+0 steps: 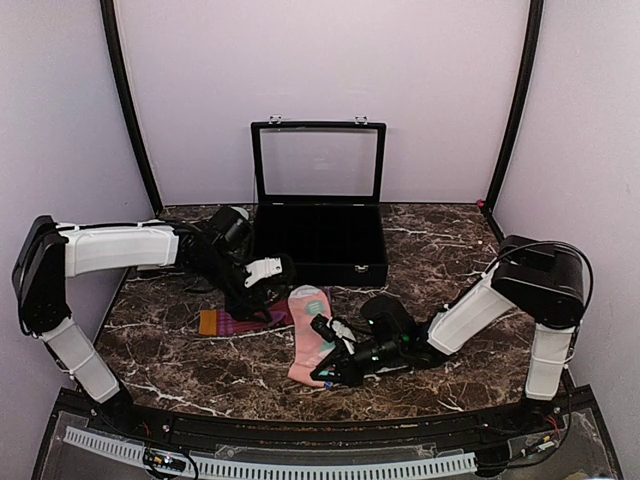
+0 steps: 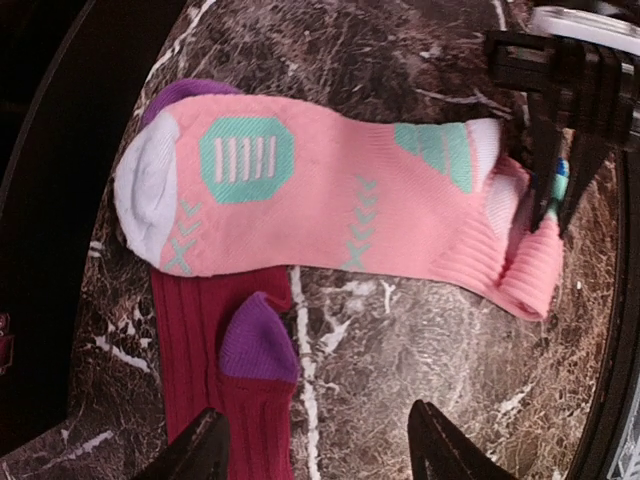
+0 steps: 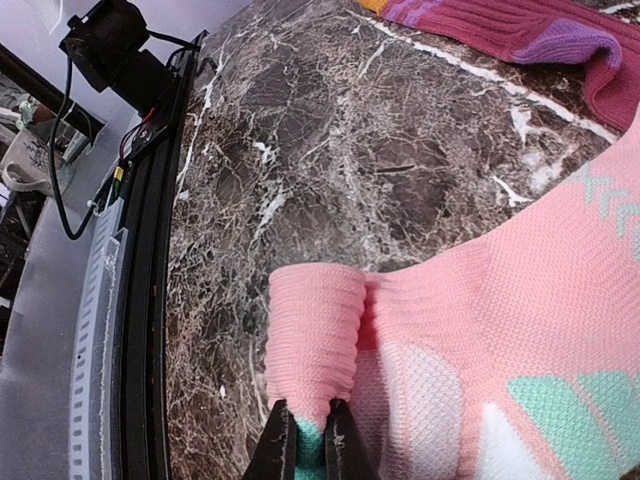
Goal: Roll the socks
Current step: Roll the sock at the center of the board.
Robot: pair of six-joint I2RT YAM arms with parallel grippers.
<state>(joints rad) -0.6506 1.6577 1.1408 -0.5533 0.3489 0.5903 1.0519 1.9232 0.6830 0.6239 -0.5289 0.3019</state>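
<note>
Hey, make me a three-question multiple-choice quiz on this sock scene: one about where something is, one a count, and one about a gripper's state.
1. Where is the salmon-pink sock relative to the maroon sock?
A. Far away from it
B. Tucked wholly under it
C. Lying partly over it

2. How many socks lie on the marble table?
A. One
B. Two
C. Four

3. What is the right gripper doing?
A. Shut on the salmon-pink sock's cuff
B. Open above bare marble
C. Shut on the maroon sock's toe

Answers:
1 C: the left wrist view shows the pink toe covering part of the maroon sock.
2 B: only the pink and maroon socks appear in any view.
3 A: the right wrist view shows the fingertips pinched on the ribbed pink cuff.
</note>
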